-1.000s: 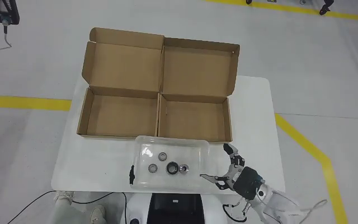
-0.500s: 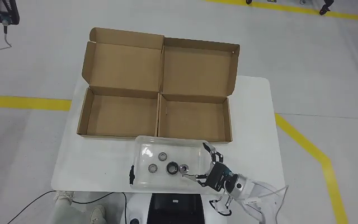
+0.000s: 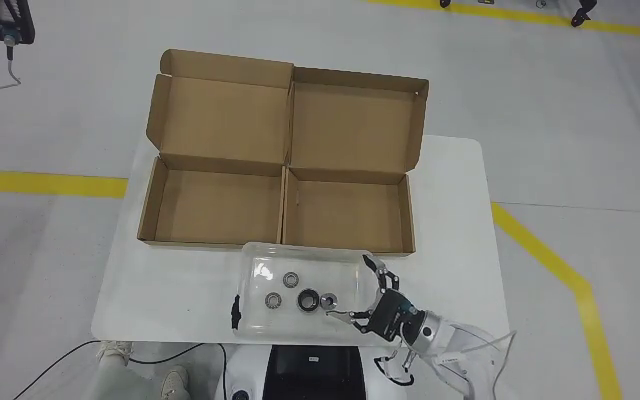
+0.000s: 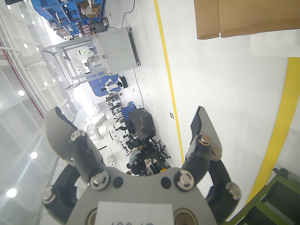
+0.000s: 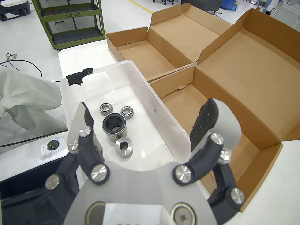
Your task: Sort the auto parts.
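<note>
A clear plastic tray (image 3: 305,262) at the table's front edge holds two small bearings (image 5: 105,109) (image 5: 127,112), a black-lined steel sleeve (image 5: 114,126) and a short steel bushing (image 5: 124,147). My right gripper (image 3: 352,288) hovers open over the tray's right end, fingers spread wide and empty, with the bushing (image 3: 329,297) nearest it. Behind the tray stand two open cardboard boxes, left (image 3: 215,205) and right (image 3: 347,215), both empty. My left gripper (image 4: 127,110) is open and empty, pointing out at the room beyond the table.
The boxes' lids (image 3: 355,120) lie folded back behind them. Black tape (image 5: 78,77) marks the tray's left end. A green shelf cart (image 5: 65,12) stands beyond the table, and a white cloth (image 5: 25,99) is by the table's front left corner. Bare tabletop (image 3: 450,200) stretches right of the boxes.
The right gripper moved left from the table's front right corner to the tray's right end, then held still. The parts have not moved.
</note>
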Motion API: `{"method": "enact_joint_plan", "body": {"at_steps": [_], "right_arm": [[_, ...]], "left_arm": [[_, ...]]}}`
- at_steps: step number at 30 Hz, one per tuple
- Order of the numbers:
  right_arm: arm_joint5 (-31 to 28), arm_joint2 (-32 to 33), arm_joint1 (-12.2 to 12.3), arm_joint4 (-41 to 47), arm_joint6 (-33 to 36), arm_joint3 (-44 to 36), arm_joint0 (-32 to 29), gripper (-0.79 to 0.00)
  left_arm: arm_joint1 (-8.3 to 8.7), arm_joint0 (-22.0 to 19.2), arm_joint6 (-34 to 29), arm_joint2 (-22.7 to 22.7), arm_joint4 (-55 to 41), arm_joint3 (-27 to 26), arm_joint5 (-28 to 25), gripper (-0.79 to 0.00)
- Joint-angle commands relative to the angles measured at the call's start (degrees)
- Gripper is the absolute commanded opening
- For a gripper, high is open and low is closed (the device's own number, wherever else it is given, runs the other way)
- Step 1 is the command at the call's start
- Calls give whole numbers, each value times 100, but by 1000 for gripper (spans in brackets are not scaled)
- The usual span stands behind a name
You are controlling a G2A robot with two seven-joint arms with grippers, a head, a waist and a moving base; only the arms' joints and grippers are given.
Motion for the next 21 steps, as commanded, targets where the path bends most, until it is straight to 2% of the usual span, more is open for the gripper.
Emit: {"method": "enact_joint_plan", "body": {"at_steps": [1, 5, 8, 10, 14, 15, 21], "right_arm": [[-274, -77, 20, -23, 257, -10, 143, 0], [-995, -278, 51, 110, 894, 88, 638, 0], [-1183, -480, 43, 311, 1431, 199, 986, 0], [-1179, -625, 34, 370, 1786, 187, 1169, 0], [-1124, -898, 21, 466, 2388, 204, 1417, -157], [-1079, -957, 17, 492, 2532, 206, 1464, -166], [-844, -1256, 17, 530, 3189, 123, 1573, -114]], "left_arm": [[0, 0, 0, 0, 0, 0, 0, 0], [0, 0, 0, 0, 0, 0, 0, 0], [0, 0, 0, 0, 0, 0, 0, 0], [0, 0, 0, 0, 0, 0, 0, 0], [0, 0, 0, 0, 0, 0, 0, 0], [0, 0, 0, 0, 0, 0, 0, 0], [0, 0, 0, 0, 0, 0, 0, 0]]}}
